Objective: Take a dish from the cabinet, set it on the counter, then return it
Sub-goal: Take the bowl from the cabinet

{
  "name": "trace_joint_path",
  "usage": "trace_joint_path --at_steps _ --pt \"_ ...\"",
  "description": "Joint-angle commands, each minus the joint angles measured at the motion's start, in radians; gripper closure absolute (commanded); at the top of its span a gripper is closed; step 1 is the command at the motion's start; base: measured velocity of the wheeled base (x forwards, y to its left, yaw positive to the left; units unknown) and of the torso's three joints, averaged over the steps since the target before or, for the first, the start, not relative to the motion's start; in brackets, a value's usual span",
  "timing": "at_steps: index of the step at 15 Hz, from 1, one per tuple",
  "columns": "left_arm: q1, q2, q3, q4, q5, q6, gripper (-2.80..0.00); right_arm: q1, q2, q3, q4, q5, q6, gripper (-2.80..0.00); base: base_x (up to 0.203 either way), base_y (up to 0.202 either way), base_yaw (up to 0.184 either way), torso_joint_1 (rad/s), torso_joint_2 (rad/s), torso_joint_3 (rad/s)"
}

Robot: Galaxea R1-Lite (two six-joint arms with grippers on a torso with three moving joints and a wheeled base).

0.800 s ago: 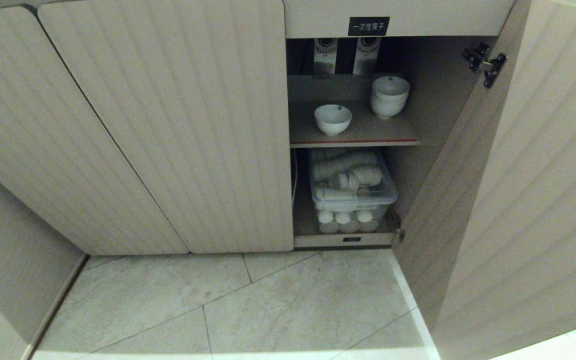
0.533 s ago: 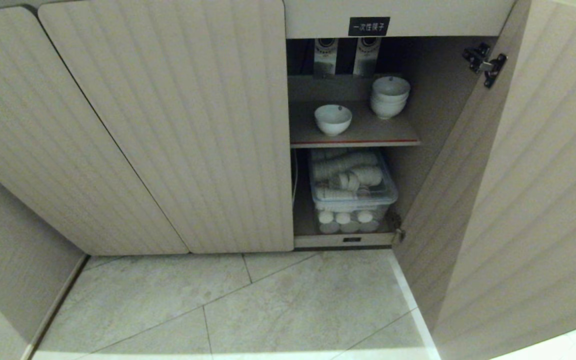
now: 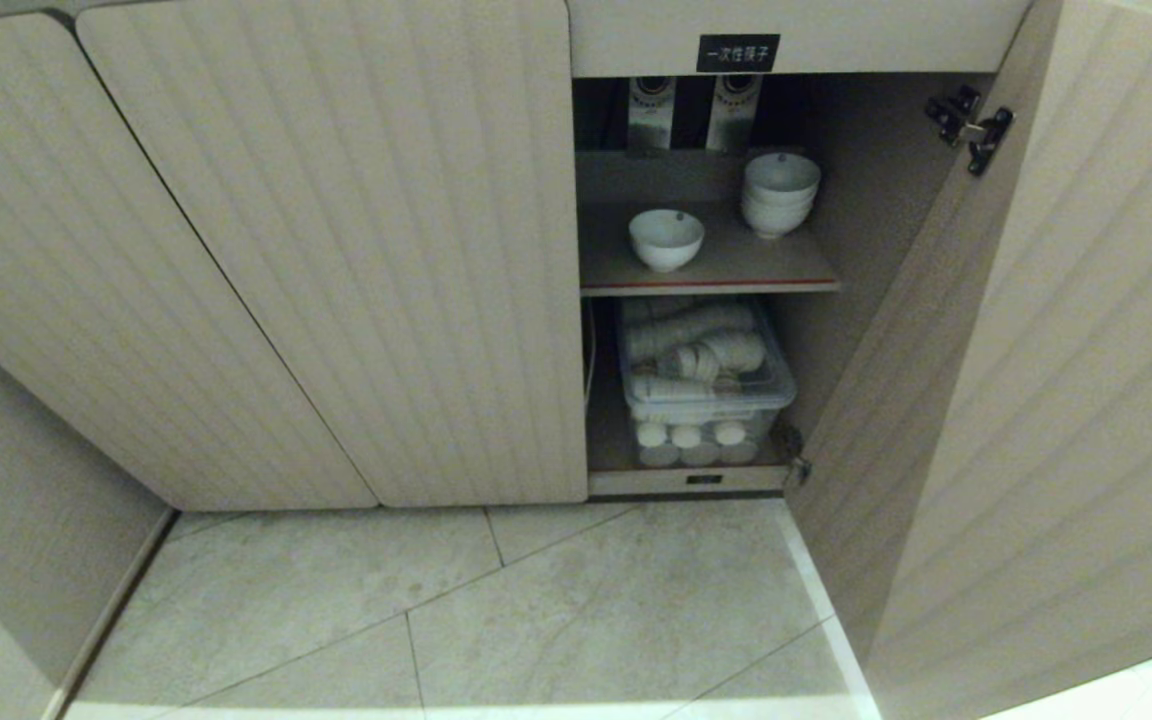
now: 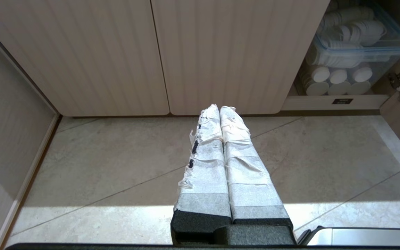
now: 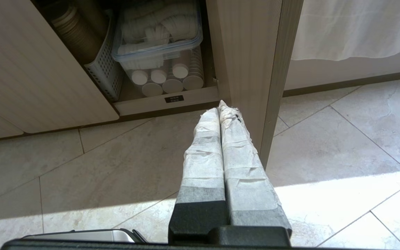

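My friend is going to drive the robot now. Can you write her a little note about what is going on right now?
Left claw: shut, empty, low above the floor tiles, facing the closed doors.
Right claw: shut, empty, low by the open ribbed beige door.
Small round white bowl: alone on the grey-brown cabinet shelf, left of the stack of white bowls.
Done: door is open; whether the bowl has been out yet can't be told.
Left: if not, carry it to the counter, not in view, then return it.

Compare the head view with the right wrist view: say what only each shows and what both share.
Head view only: the dish alone on the cabinet's upper shelf, the stack of bowls, the black label.
Right wrist view only: the right gripper shut above floor tiles, a white perforated basket.
Both: the clear lidded bin, the open door.
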Motion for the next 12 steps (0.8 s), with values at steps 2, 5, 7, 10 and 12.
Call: trace_joint_path --at_steps 2,5,7,10,12 --pt "0.000 0.000 0.000 -0.001 -0.001 0.000 0.00 0.000 0.001 0.000 0.000 0.000 0.001 0.00 0.000 0.000 0.000 0.000 0.00 0.000" --pt "0.000 0.000 0.000 0.000 -0.001 0.000 0.00 0.000 0.001 0.000 0.000 0.000 0.001 0.00 0.000 0.000 0.000 0.000 0.00 0.000" --pt "0.001 0.000 0.000 0.000 -0.001 0.000 0.00 0.000 0.001 0.000 0.000 0.000 0.001 0.00 0.000 0.000 0.000 0.000 0.00 0.000" --pt "0.000 0.000 0.000 0.000 0.000 0.000 0.00 0.000 0.001 0.000 0.000 0.000 0.001 0.00 0.000 0.000 0.000 0.000 0.00 0.000" --pt "0.000 0.000 0.000 -0.001 -0.001 0.000 0.00 0.000 0.001 0.000 0.000 0.000 0.001 0.00 0.000 0.000 0.000 0.000 0.00 0.000"
